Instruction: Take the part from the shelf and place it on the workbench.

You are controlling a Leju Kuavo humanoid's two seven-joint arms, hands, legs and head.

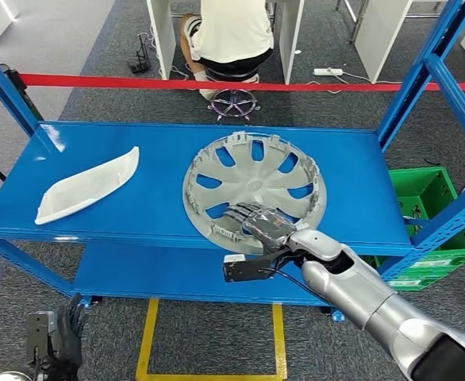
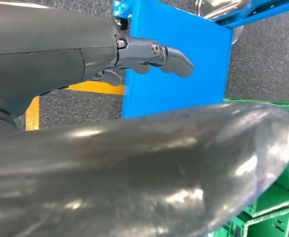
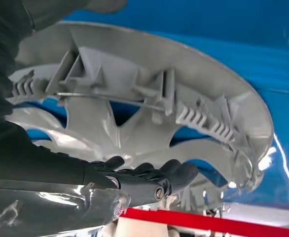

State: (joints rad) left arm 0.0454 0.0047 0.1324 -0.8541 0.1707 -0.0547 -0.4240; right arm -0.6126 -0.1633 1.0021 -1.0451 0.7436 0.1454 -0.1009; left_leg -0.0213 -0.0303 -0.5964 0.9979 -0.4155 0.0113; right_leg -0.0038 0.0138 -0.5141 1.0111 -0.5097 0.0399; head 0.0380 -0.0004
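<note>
Centre frame, a grey spoked hubcap [image 1: 254, 190] lies on the blue shelf [image 1: 158, 202]; white trim piece [image 1: 87, 186] left, green crate [image 1: 431, 208] right.

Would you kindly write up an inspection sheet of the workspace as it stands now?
Surface: blue shelf, top level carries two parts.
Job's things: grey wheel cover lies inner side up near the front edge.
Clutter: white curved panel lies apart, to the left of the wheel cover.
Hands: right hand rests on the wheel cover's near rim, grasp cannot be told; left hand hangs low, holding nothing, fingers loosely curled.
Cables: thin black cable by the right wrist; white power strip on the floor.
Surroundings: seated person, red barrier tape, green crates, yellow floor lines.
</note>
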